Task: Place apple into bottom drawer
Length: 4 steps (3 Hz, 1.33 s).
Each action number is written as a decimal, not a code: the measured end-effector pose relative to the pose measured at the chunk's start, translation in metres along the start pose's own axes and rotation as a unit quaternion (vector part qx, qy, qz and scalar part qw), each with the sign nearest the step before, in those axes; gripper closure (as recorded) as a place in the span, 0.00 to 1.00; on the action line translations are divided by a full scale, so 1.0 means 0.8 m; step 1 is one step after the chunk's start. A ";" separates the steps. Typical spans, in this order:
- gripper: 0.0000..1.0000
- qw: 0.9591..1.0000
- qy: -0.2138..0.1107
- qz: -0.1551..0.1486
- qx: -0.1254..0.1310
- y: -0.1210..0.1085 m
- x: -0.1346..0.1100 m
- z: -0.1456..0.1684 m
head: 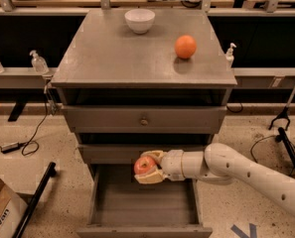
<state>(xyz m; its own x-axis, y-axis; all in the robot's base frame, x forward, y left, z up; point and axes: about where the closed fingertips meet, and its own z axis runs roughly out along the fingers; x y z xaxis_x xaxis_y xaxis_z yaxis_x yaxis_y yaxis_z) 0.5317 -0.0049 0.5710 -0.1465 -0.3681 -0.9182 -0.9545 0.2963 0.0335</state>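
Note:
The apple (145,165), red with yellowish patches, sits between the fingers of my gripper (148,167). The gripper is shut on it and holds it over the back part of the open bottom drawer (144,205), just in front of the middle drawer's face. The white arm reaches in from the lower right. The bottom drawer is pulled out and its grey tray shows nothing inside.
A grey cabinet (117,53) carries a white bowl (139,20) at the back and an orange fruit (185,47) at the right. The upper drawer has a brass knob (144,121). A cardboard box (0,209) and a black pole (35,200) lie at the lower left.

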 end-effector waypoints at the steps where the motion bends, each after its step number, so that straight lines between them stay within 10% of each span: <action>1: 1.00 1.000 0.004 -0.022 -0.015 -0.008 0.032 0.029; 4: 1.00 0.999 0.023 -0.012 -0.018 -0.032 0.117 0.074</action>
<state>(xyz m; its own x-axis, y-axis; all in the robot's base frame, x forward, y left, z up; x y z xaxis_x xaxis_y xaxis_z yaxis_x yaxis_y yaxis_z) 0.5578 0.0051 0.4607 -0.1354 -0.4154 -0.8995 -0.9665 0.2550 0.0278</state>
